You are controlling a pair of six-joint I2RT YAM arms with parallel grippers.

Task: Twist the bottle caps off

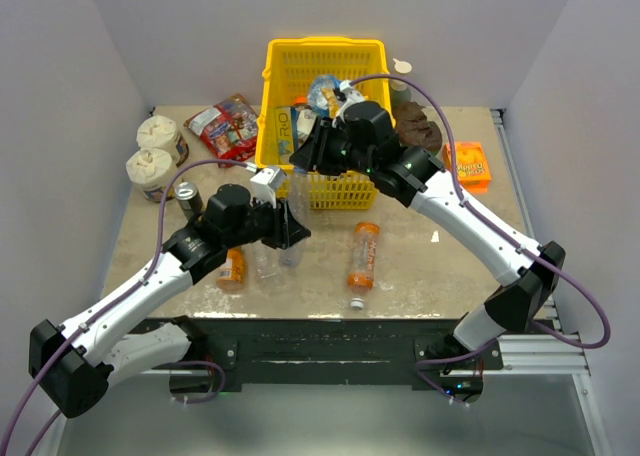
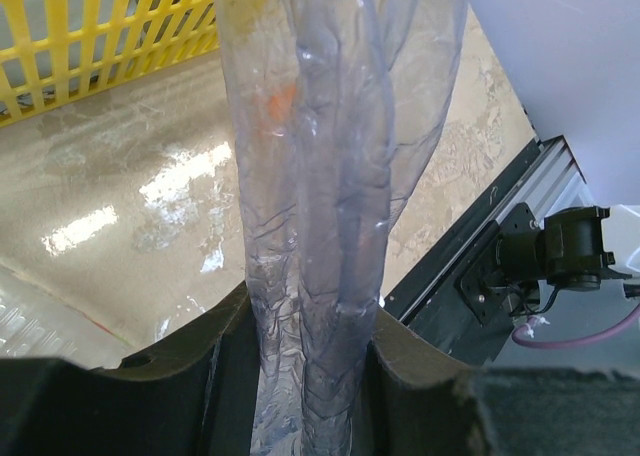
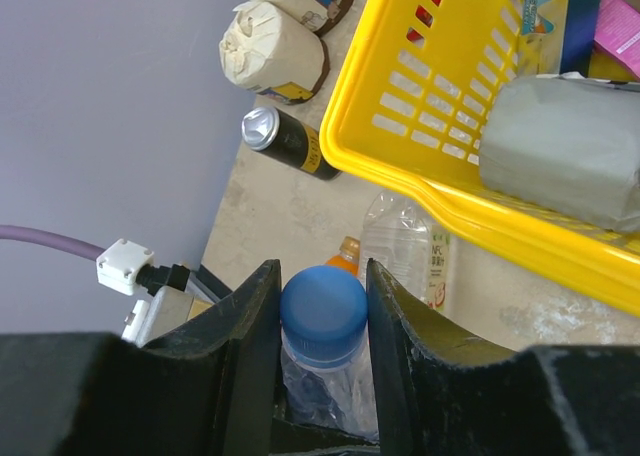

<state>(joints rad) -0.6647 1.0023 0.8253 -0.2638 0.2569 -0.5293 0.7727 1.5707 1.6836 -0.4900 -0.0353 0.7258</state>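
The left end effector [image 2: 310, 366] is clenched on a crushed clear bottle [image 2: 320, 226], its two dark fingers [image 2: 215, 366] pressing the crumpled body in from both sides. In the overhead view this bottle sits a little toward 9 o'clock from the middle of the table [image 1: 440, 276]. It is lifted off the surface, with its top pointing toward 12 o'clock at the yellow basket [image 1: 325, 76].

The right end effector [image 3: 322, 326] reaches in from 2 o'clock and is grasping the blue cap [image 3: 322, 311] of that same bottle. The cap is seated between the fingers, which touch it on both sides, and it is on the bottle's neck.

Three more bottles lie on the table. An orange-label bottle [image 1: 363, 256] lies at 5 o'clock of the held one, and a white cap [image 1: 357, 303] is on its near end. A second clear bottle [image 1: 268, 266] lies at 6 o'clock, just under the left end effector. A small orange juice bottle [image 1: 232, 268] lies beside it at 7 o'clock, partly hidden by the left arm.

A dark can [image 1: 188, 196] stands at 9 o'clock. Two white tubs [image 1: 150, 168] stand at 10 o'clock near the left edge, and a snack packet [image 1: 225, 124] lies between them and the basket. An orange packet [image 1: 468, 164] lies at 3 o'clock. The basket at 12 o'clock holds several packets; what they are cannot be told.
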